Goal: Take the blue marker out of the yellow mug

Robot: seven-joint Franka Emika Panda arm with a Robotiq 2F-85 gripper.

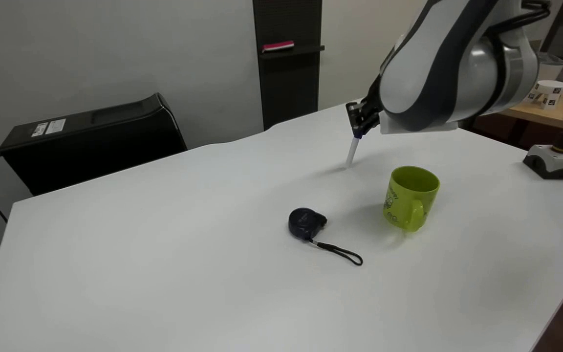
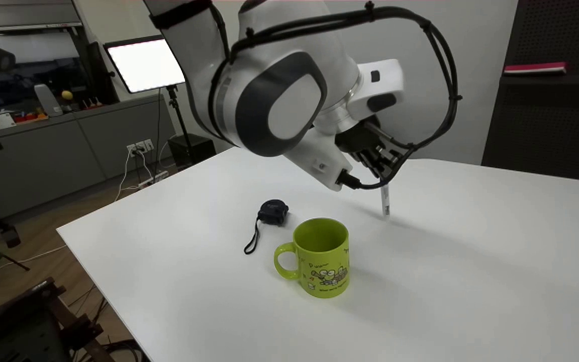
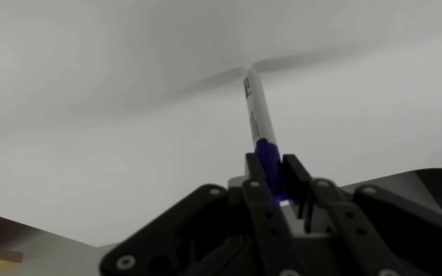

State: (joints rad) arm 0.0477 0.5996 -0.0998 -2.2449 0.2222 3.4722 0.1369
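Note:
The blue marker, with a blue cap and whitish barrel, shows in both exterior views [image 1: 352, 152] [image 2: 385, 201] and in the wrist view [image 3: 259, 109]. My gripper [image 3: 270, 166] is shut on its blue cap; it also shows in both exterior views [image 1: 358, 128] [image 2: 383, 171]. The marker hangs slightly tilted, barrel down. Its lower end is at or just above the white table, beside the mug and apart from it. The yellow mug [image 1: 411, 203] stands upright; it also shows in an exterior view [image 2: 323, 261]. The mug is out of the wrist view.
A dark tape measure [image 1: 306, 223] with a cord loop lies near the mug; it also shows in an exterior view [image 2: 273, 212]. A grey and black button box [image 1: 555, 161] sits at the table's edge. A black case [image 1: 96, 142] stands behind the white table [image 1: 164, 259].

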